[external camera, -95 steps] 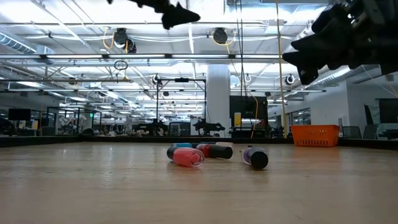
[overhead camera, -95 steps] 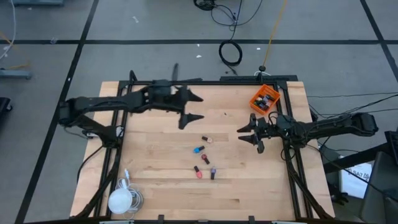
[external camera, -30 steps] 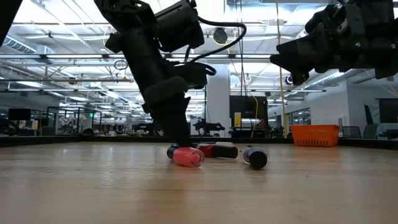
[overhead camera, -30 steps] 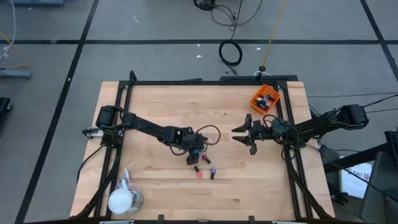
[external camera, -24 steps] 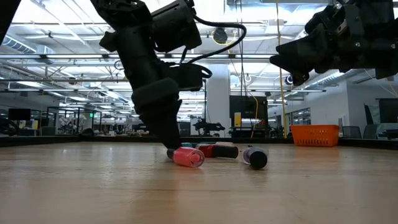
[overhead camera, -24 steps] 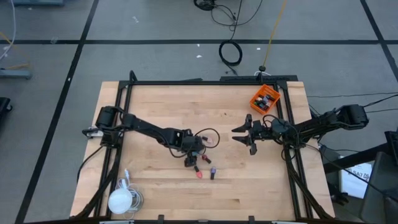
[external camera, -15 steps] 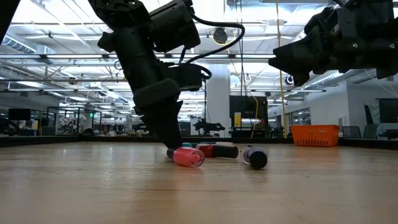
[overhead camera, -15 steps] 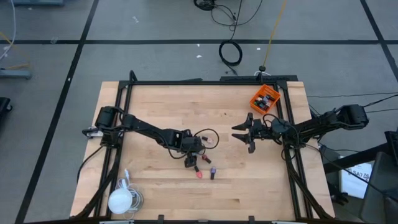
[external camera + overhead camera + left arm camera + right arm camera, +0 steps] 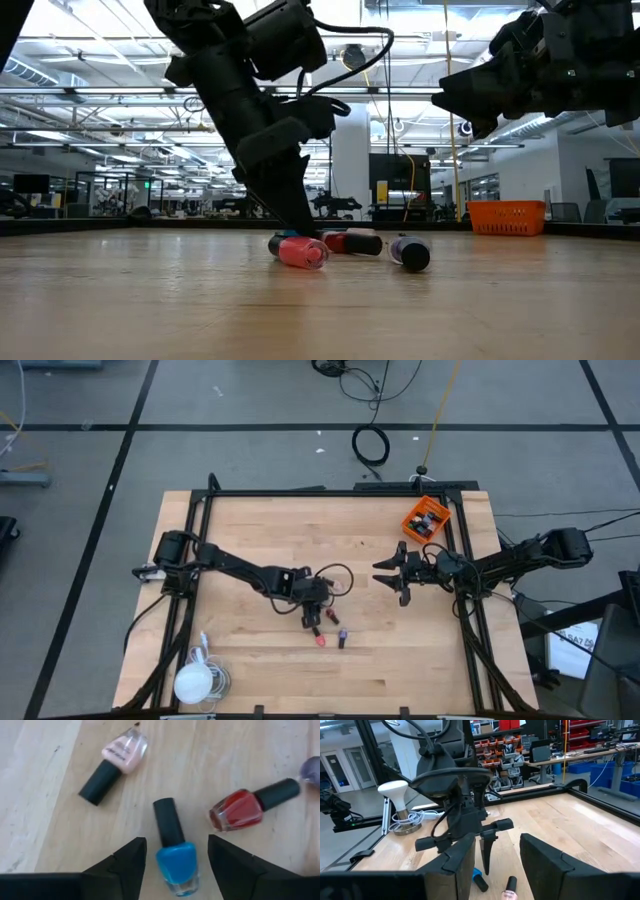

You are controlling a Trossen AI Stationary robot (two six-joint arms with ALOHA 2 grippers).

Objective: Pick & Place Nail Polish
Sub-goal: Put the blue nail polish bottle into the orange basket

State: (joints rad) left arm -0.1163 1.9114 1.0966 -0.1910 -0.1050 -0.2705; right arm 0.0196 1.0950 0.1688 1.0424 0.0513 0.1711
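Teal nail polish bottle (image 9: 174, 851) lies mid-tabletop btwn spread fingers of left hand (image 9: 172, 862), not yet gripped; closing off-centre could squirt it into red bottle (image 9: 245, 808) just beside; right hand (image 9: 392, 574) waits open nr orange bin (image 9: 425, 518).

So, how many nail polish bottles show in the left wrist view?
4: blue bottle inside the open left hand, pale pink bottle and red bottle beyond, purple bottle partly cut off. More may be hidden.

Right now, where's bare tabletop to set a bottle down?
Free: the far left half behind the left arm, and the near right corner below the right gripper. Crowded: centre, where the left gripper straddles the teal bottle among other bottles; lamp takes the near left corner.
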